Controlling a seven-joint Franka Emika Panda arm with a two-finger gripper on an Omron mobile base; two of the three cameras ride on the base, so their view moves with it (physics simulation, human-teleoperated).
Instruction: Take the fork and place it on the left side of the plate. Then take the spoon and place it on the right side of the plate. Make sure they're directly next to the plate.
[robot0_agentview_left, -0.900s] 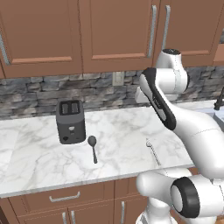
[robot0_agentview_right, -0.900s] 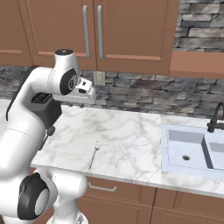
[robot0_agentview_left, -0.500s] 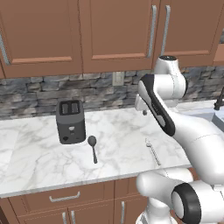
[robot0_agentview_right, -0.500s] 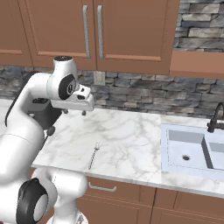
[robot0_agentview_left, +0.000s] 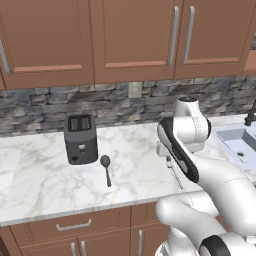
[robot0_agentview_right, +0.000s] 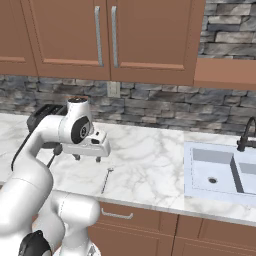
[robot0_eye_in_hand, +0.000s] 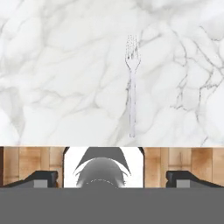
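2 utensils lie flat on your marble counter (robot0_agentview_left: 45, 165), the landmark for everything. Your toaster (robot0_agentview_left: 80, 138) stands toward the counter's back. Your gripper (robot0_agentview_right: 87, 158) hangs above the counter, jaws spread wide and holding nothing. Your spoon (robot0_agentview_left: 106, 168) lies just in front of the toaster. Your fork (robot0_eye_in_hand: 131, 87) lies near the counter's front edge, under the gripper, tines pointing to the wall.

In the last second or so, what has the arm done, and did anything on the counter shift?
The gripper came down toward the counter above the fork, jaws open, holding nothing. Fork, spoon and toaster stayed put.
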